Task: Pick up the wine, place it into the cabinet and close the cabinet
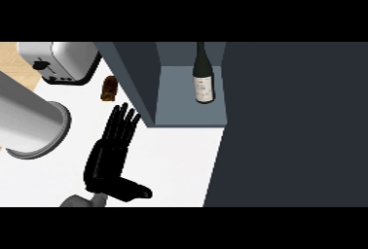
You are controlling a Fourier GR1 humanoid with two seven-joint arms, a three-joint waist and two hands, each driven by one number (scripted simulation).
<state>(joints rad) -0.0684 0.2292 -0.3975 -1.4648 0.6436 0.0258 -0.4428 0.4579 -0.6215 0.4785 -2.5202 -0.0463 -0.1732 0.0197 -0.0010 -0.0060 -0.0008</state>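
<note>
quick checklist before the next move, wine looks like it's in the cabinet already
1. Wine bottle inside the cabinet: ok, it stands on the grey shelf.
2. Bottle free of any hand: ok, nothing touches it.
3. Cabinet closed: not ok, the dark door stands open at the right.
4. Left hand free to act: ok, fingers straight, holding nothing, over the white counter.
5. Right hand ready at the door: cannot tell, it does not show in the head view.
6. Toaster and small brown object out of the door's path: ok, both sit left of the cabinet.
</note>
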